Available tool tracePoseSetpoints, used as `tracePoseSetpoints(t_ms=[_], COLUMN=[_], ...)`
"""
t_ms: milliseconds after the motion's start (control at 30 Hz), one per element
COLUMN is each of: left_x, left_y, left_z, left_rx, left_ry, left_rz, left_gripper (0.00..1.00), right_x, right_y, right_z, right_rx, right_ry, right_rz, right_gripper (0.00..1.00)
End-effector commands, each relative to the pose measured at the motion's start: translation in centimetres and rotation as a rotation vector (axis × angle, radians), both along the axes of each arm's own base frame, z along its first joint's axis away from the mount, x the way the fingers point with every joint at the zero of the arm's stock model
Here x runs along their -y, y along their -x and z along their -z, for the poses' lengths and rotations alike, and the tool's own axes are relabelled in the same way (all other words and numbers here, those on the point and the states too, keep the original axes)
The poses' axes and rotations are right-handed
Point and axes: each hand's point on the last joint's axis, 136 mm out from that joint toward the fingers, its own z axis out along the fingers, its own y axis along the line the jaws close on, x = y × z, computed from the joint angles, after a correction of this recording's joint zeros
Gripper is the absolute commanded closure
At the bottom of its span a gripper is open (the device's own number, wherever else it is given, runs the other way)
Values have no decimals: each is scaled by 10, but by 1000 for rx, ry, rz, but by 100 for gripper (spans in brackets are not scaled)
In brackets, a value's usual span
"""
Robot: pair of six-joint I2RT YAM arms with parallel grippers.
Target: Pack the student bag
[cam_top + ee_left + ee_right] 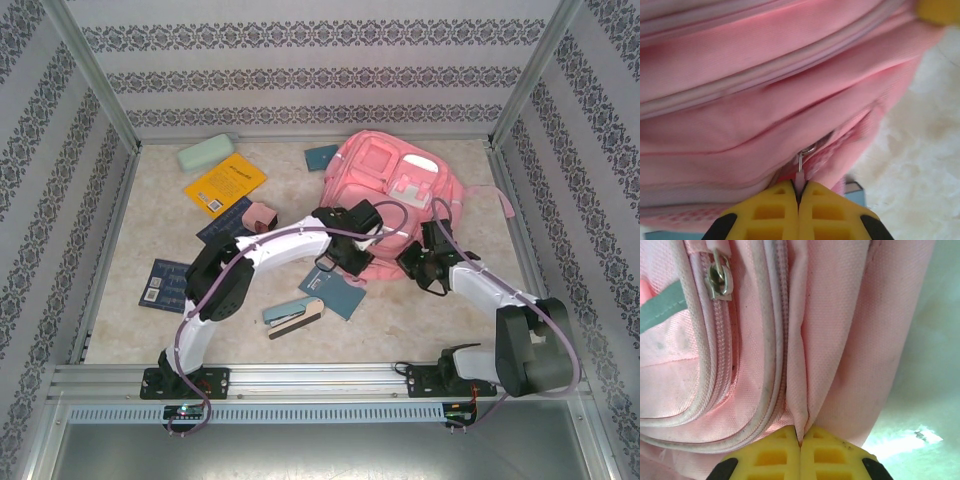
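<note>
Student bag [400, 190] lies flat at about 1 o'clock on the table [150, 330], front pockets up. Loose items sit outside it, from 7 to 11 o'clock: stapler [293, 315], teal notebook [335, 290], dark booklet [165, 283], small pink box [261, 215], yellow book [225, 183], green case [206, 152]. None is inside yet, so packing proper has not begun. Step in hand, judged: opening a zip. Left gripper [799, 189] has its fingers pressed together on the thin pink tab of a zip pull [801, 167], at the bag's near edge, about 7 o'clock of the bag in the top view. Right gripper [800, 434] is closed on a fold of the bag's side fabric, at about 5 o'clock of the bag. A second slider [719, 277] shows at 11 o'clock in the right wrist view, untouched. How far the gripped zip is open cannot be told. Next move likely calls for the left arm to draw the pull along its track while the right holds the fabric taut as an anchor. Tab is slim; a pull off the track line may slip it from the pads or drag the whole bag.
</note>
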Motion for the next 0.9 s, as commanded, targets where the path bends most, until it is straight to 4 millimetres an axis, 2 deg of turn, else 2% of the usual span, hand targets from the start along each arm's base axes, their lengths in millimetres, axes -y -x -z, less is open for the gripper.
tracePoseSetpoints(t_ms=[0,167,233,300,467,633,733,833,867], left_x=[-90,-142,-156,-157,-131,-103,-73,-30,-19], left_y=[-35,-80,-94,-99,-83,-43,-13,18,24], left_z=[5,7,4,-2,-18,-24,-31,-36,-37], left_rx=[39,73,67,67,81,61,38,-11,-23], left_ry=[-250,-327,-309,-273,-163,-105,-36,52,69], left_rz=[-144,-284,-347,-367,-290,-195,-123,-45,-30], left_gripper=[100,100,100,100,100,100,100,100,100], right_x=[48,66,72,75,73,77,91,102,100], right_y=[3,-7,-11,-17,-38,-63,-79,-93,-95], right_z=[-9,-24,-26,-27,-32,-37,-40,-47,-51], right_rx=[-6,27,18,17,28,31,5,-7,6], right_ry=[171,203,220,227,225,271,337,339,325], right_rz=[65,66,62,51,8,-48,-64,-64,-70], right_gripper=[100,100,100,100,100,100,100,99,90])
